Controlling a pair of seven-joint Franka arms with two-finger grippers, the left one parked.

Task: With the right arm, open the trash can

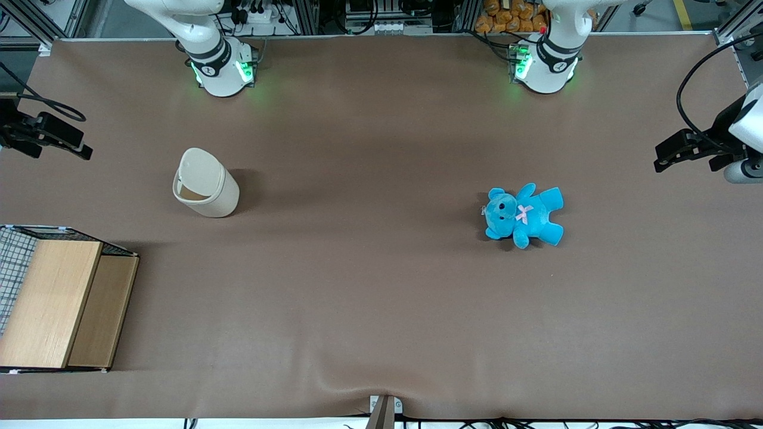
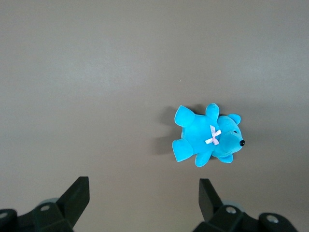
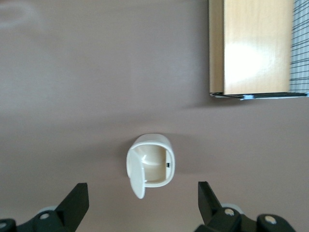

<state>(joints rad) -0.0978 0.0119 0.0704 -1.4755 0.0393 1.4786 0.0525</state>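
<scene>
Brown bench (image 1: 381, 310), trash can (image 1: 205, 190) lid already swung up.

Your right arm (image 1: 205, 44) has its hand (image 3: 140, 205) high above the can, fingers spread wide and holding nothing, so the wrist camera looks straight into the bin's open mouth. The can stands upright toward the working arm's end, farther from the front camera than the wooden-topped mesh box (image 1: 56, 301); its lid (image 3: 135, 174) stands raised off one side of the rim. The blue teddy bear (image 1: 524, 215) lies well apart, toward the parked arm's end. You can judge the opening essentially done.
</scene>
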